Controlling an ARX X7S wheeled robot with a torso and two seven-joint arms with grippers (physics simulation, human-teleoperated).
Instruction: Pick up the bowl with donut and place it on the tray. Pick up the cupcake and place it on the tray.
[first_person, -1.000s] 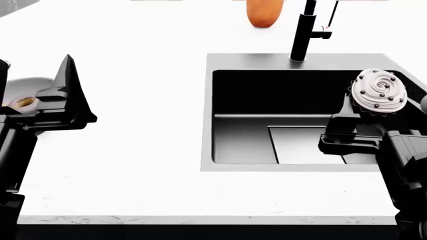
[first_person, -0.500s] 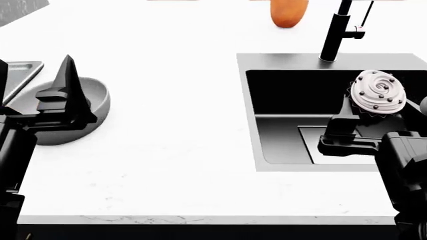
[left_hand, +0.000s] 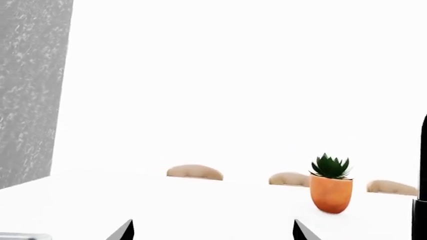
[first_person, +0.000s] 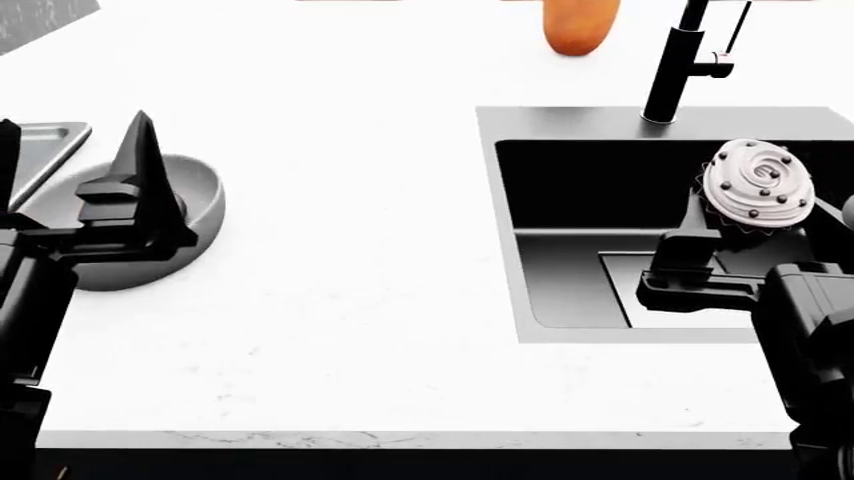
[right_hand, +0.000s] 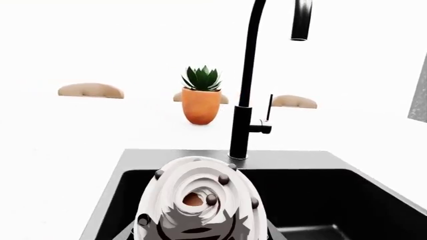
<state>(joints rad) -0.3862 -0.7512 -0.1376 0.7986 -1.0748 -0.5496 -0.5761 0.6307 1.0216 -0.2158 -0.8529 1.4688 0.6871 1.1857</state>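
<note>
The light-grey bowl (first_person: 194, 200) sits on the white counter at the far left. My left gripper (first_person: 70, 135) hovers over it, open and empty, its fingers (first_person: 138, 165) spread wide, as the left wrist view (left_hand: 212, 232) also shows. The donut is hidden behind that gripper. A corner of the silver tray (first_person: 47, 138) shows just beyond the bowl at the left edge. My right gripper (first_person: 750, 220) is shut on the cupcake (first_person: 758, 183), white-frosted with dark beads, and holds it above the sink. The cupcake fills the near part of the right wrist view (right_hand: 200, 200).
The black sink basin (first_person: 505, 200) takes up the right of the counter, with a black faucet (first_person: 671, 70) behind it. An orange plant pot (first_person: 577, 25) stands at the back; it also shows in the wrist views (left_hand: 331, 192) (right_hand: 201, 105). The counter's front edge runs along the bottom.
The head view has swung left: sink, faucet and pot slid right, and the bowl and tray corner came into view. The donut seen earlier is now covered. Both grippers keep their poses.
</note>
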